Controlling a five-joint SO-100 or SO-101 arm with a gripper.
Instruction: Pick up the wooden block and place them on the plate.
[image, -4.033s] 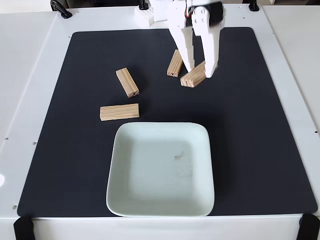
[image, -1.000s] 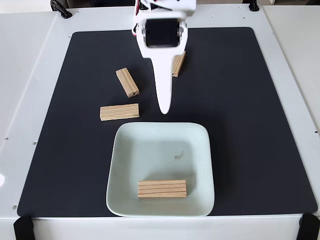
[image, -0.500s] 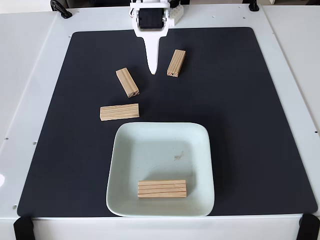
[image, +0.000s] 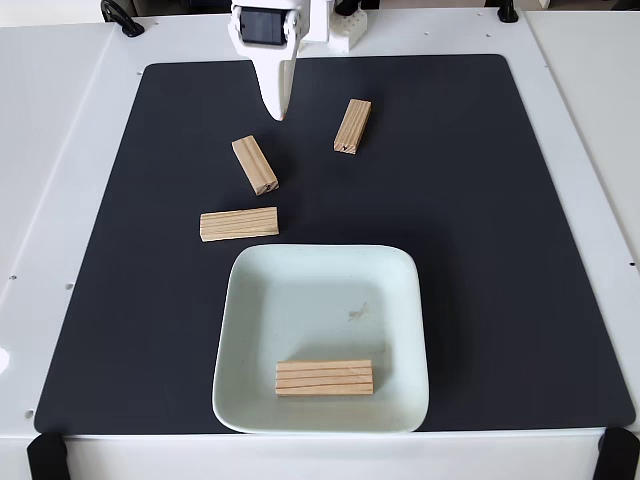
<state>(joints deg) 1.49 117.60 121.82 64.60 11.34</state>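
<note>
Meanwhile, a white two-finger claw (image: 279, 108) hangs over the far edge of a black rectangular mat (image: 480, 200) spread on a white counter (image: 580, 60), its fingers looking pressed together into a single point and carrying nothing. One small rectangular light-wood block with dark grain lines (image: 324, 378) lies flat inside a large pale mint-green square plate with rounded corners (image: 250, 300), near the plate's front rim. Three matching blocks wait on the mat: one angled block (image: 255, 165) just below the claw, one lying level (image: 238, 224) just beyond the plate's far left corner, and one tilted block (image: 352, 126) to the right in the fixed view. The likely trouble lies in the next grasp: the angled block sits askew, so a claw that comes down unturned could pinch it corner to corner and let it twist free or skid across the mat. A release too close to the plate's raised rim could also tip a block back onto the mat or stack it on the one already there. No brand, label or readable writing shows anywhere in the scene.
</note>
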